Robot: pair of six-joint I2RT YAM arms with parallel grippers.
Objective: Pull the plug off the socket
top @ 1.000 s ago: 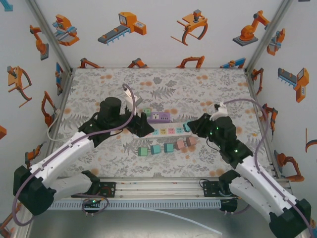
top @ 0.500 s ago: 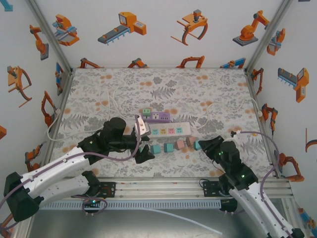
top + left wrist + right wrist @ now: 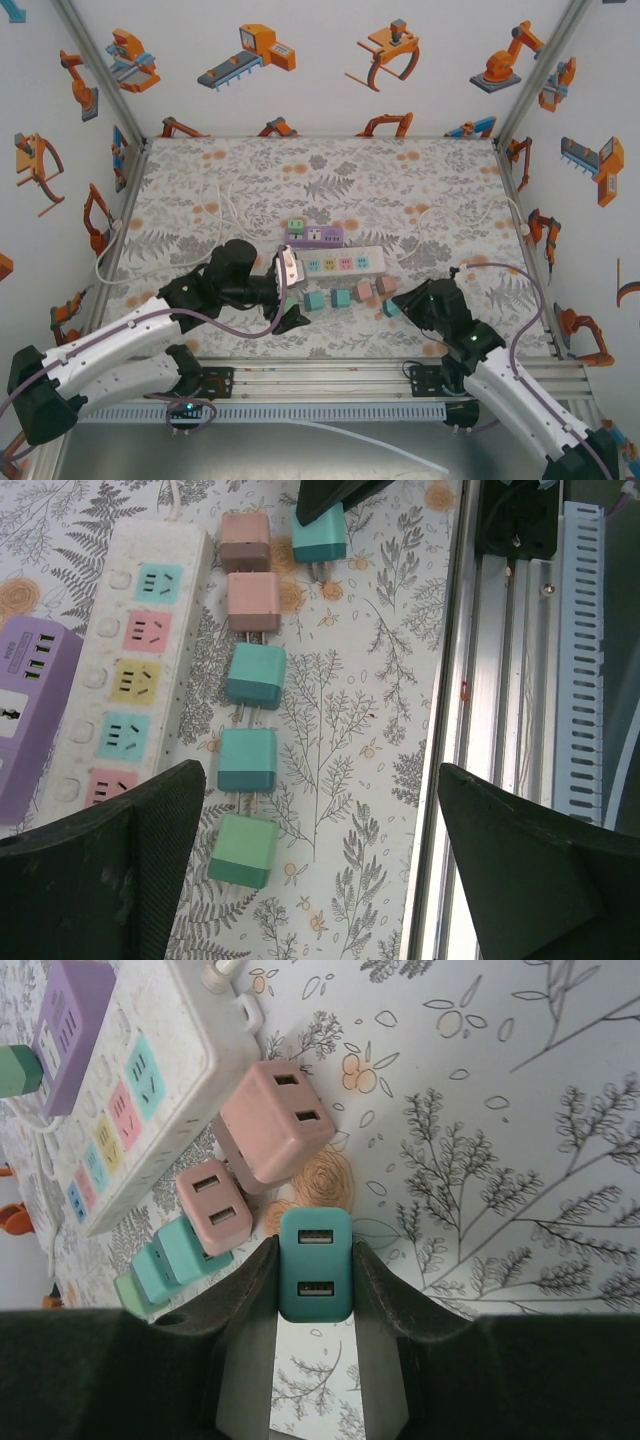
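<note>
The white socket strip (image 3: 340,263) (image 3: 140,650) (image 3: 120,1090) lies mid-table, and every coloured outlet I can see on it is empty. My right gripper (image 3: 400,303) (image 3: 315,1260) is shut on a teal plug (image 3: 315,1278) (image 3: 390,308) (image 3: 320,535), held low over the mat at the right end of a row of loose plugs, apart from the strip. My left gripper (image 3: 290,295) (image 3: 320,880) stands open near the row's left end, with a green plug (image 3: 245,850) lying beside its left finger and nothing between the jaws.
Two teal plugs (image 3: 250,725) and two pink plugs (image 3: 250,575) (image 3: 275,1125) lie in the row in front of the strip. A purple USB strip (image 3: 317,236) (image 3: 30,710) lies behind it. The metal rail (image 3: 500,730) runs along the near table edge.
The right gripper has carried the teal plug from the strip's right end toward me, to the row of loose plugs. The left gripper moved to the near side of the strip and opened wider.
</note>
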